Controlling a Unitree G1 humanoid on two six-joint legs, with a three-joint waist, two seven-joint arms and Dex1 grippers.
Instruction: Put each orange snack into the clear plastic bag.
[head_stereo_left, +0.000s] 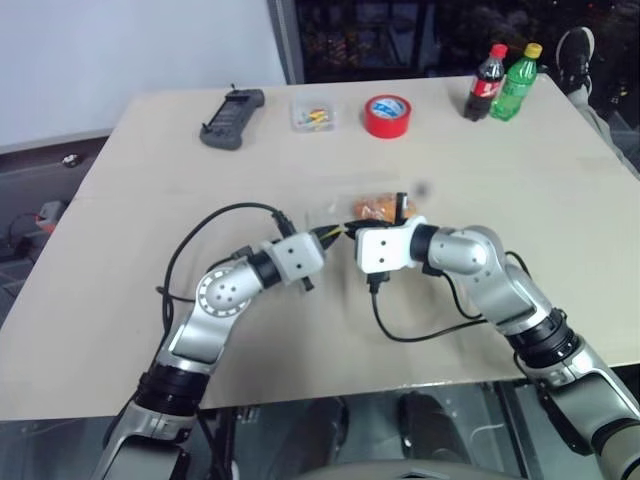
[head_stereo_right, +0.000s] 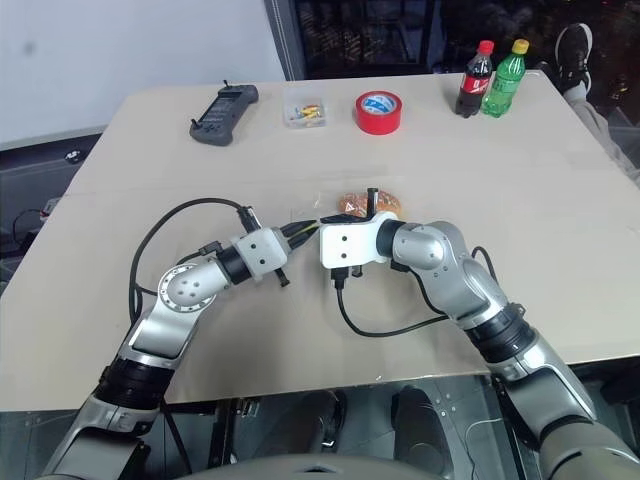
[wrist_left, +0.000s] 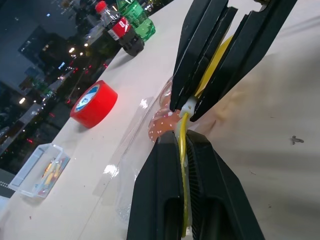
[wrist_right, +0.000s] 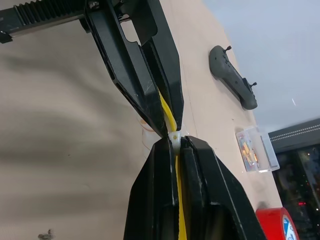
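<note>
Over the middle of the beige counter (head_stereo_left: 560, 190) the two arms meet nose to nose. The left claw (wrist_left: 184, 150) is clamped tight on the yellow seal strip (wrist_left: 183, 131) of the clear plastic bag (wrist_left: 131, 150), and the right claw (wrist_right: 174, 146) is pinched on that same strip from the other side, so that the fingertips of the two nearly touch, with a small white slider between them. The bag hangs from the strip just above the counter, its crinkly film trailing down toward the surface on the far side of the claws. Through the film I can make out an orange snack (head_stereo_left: 378, 208), glossy and bun-like, sitting inside the bag just beyond the right claw; whether a second one lies with it I cannot tell. Along the far edge of the counter, well apart from the arms, stand a black handheld controller (head_stereo_left: 232, 118), a small clear box of colourful bits (head_stereo_left: 312, 114), a red tape roll (head_stereo_left: 388, 115), and, side by side, a cola bottle (head_stereo_left: 484, 84) and a green soda bottle (head_stereo_left: 516, 82).
</note>
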